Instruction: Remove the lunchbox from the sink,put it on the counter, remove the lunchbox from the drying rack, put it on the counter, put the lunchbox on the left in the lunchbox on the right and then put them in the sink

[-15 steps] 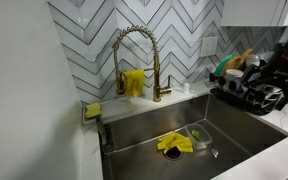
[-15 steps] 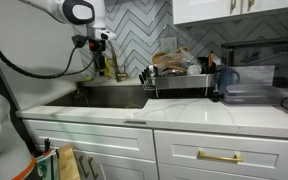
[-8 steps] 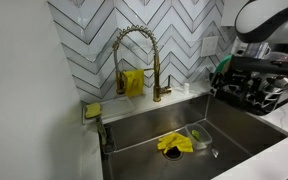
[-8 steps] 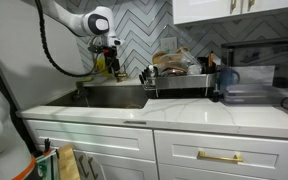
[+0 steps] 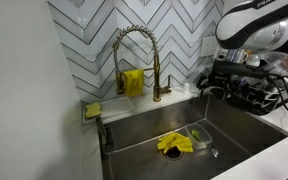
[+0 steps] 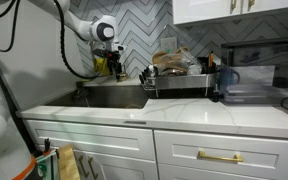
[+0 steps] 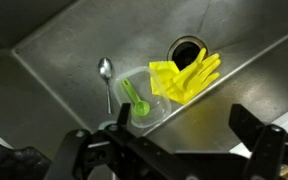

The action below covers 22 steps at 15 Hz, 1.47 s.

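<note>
Seen from the wrist, the gripper (image 7: 181,135) hangs above the sink (image 7: 44,60), its jaws spread wide and empty. Below it, the clear lunchbox (image 7: 142,100) lies on the sink floor, beside a yellow glove (image 7: 184,75) and a spoon (image 7: 106,75). Farther off stands the crowded drying rack (image 6: 179,82). Judging by this, nothing is done yet; every step remains.

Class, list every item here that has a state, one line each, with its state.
hand: open, empty, over the sink
lunchbox: lying in sink, green spoon inside
yellow gloves: crumpled by the drain
faucet: no water running
drying rack: loaded
</note>
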Motion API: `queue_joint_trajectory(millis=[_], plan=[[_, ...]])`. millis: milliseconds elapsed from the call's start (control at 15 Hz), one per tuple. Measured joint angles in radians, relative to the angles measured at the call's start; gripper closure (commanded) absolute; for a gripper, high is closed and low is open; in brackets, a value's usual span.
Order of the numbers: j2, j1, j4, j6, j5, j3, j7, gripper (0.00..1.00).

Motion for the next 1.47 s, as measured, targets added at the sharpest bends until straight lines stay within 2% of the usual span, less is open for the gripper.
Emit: queue_joint_trajectory(millis=[400,600,867,1133,1467], plan=[[0.029,0.013,0.009,0.000,-0.034,-0.010,-0.007,0.00],[0.110,0.036,0.031,0.019,-0.115,-0.015,-0.031,0.00],[0.241,0.071,0.081,0.129,-0.212,-0.037,-0.072,0.00],[0.360,0.087,0.142,0.191,-0.218,-0.041,-0.191,0.00],[0.375,0.089,0.166,0.191,-0.217,-0.043,-0.206,0.00]])
